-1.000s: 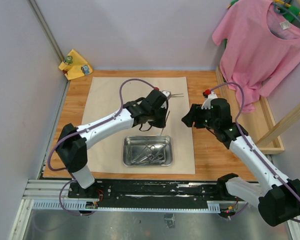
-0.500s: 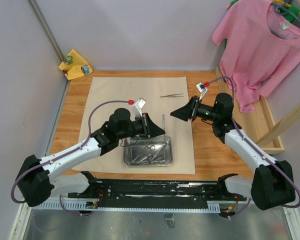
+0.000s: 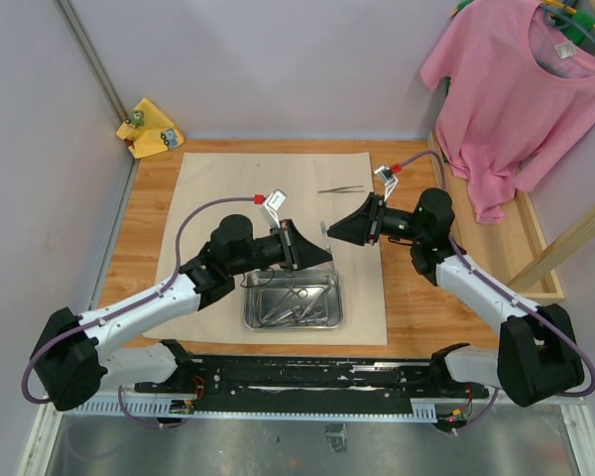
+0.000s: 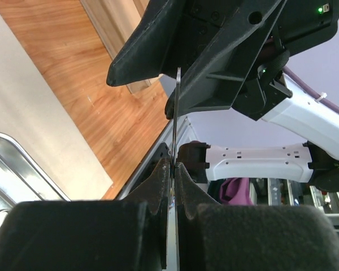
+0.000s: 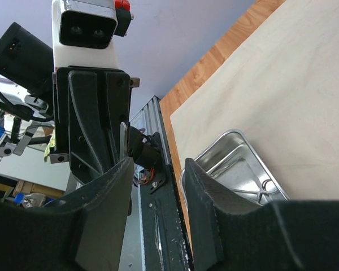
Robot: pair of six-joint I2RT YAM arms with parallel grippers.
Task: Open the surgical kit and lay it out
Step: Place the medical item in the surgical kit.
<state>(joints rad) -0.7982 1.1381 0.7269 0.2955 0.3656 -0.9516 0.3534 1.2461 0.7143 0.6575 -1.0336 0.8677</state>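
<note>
While your left gripper (image 4: 173,167) was clenched on one pair of slim tweezers (image 4: 175,121), it held them in the air over the far edge of the steel tray (image 3: 248,297), their free end pointing toward the right arm. Your right gripper (image 5: 156,169) faced them nose to nose with its fingers parted and a clear gap between the pads. The tweezers' tip stood at the mouth of that gap, close to one finger; whether it touched could not be told. The tray sat on the beige cloth wrap (image 3: 218,188), spread flat on the table (image 3: 416,297), with ring-handled forceps (image 3: 302,302) lying inside it. A second pair of tweezers (image 3: 340,189) lay on the wrap beyond the grippers, well apart from the tray.
</note>
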